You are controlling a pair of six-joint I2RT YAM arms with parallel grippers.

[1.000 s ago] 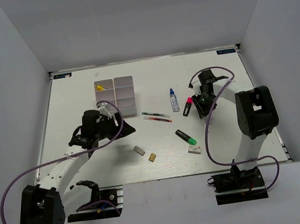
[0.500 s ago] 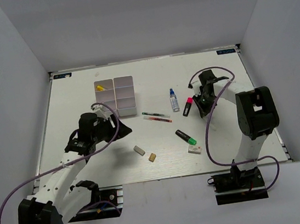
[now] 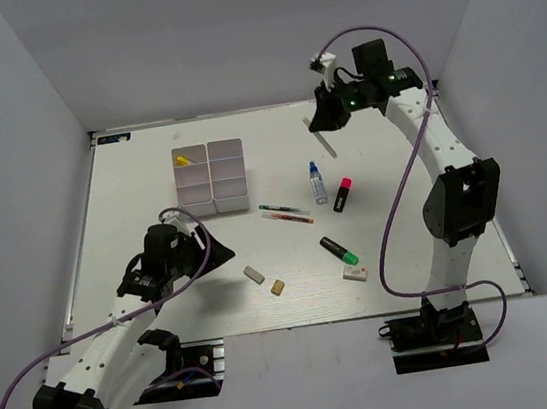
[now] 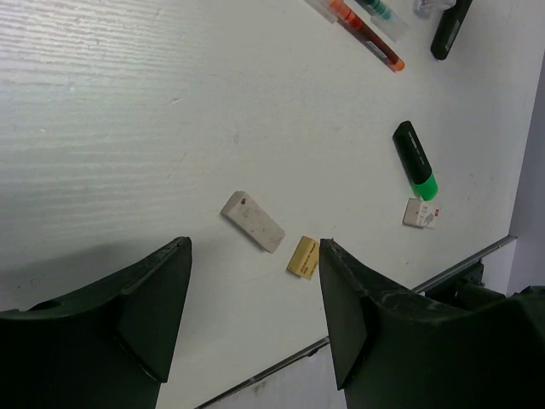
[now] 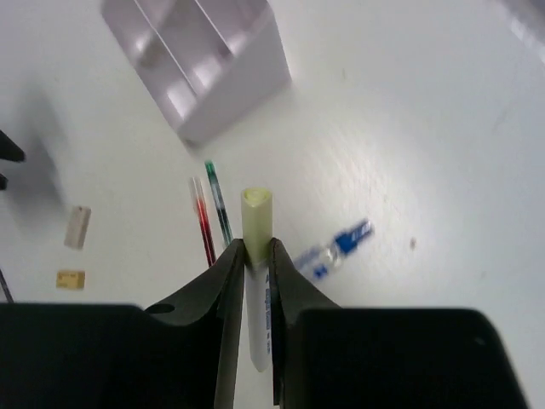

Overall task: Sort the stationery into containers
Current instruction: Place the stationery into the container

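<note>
While the white desk (image 3: 133, 213) carries nearly everything, we see one item lifted clear of it. The white six-compartment organiser (image 3: 211, 177) stands on the far left part of the desk, with a yellow-tipped piece (image 3: 183, 160) lying in its far-left compartment.

The right pincer (image 3: 328, 122) is raised high above the far side of the desk, to the right of the organiser. Its jaws are clamped narrowly on a white marker (image 5: 257, 256), whose yellow tip (image 5: 256, 204) juts out beyond the fingers (image 5: 228, 281); from above, the marker's white body (image 3: 322, 143) hangs at a slant below it.

The left pincer (image 4: 255, 247) sits low over the near left of the desk with its jaws spread wide, holding nothing and touching nothing we can see. In its wrist view the grey eraser (image 4: 252, 233) lies in the gap between the jaws, with the tan eraser (image 4: 302, 256) just beside it.

The rest lies loose at mid-desk:
- the pink-capped highlighter (image 3: 342, 194)
- the green-capped highlighter (image 3: 339, 250)
- the blue-capped glue bottle (image 3: 317, 183), just left of the pink-capped one
- two thin pens (image 3: 285, 213), side by side
- the white eraser (image 3: 355, 273), next to the green cap
</note>
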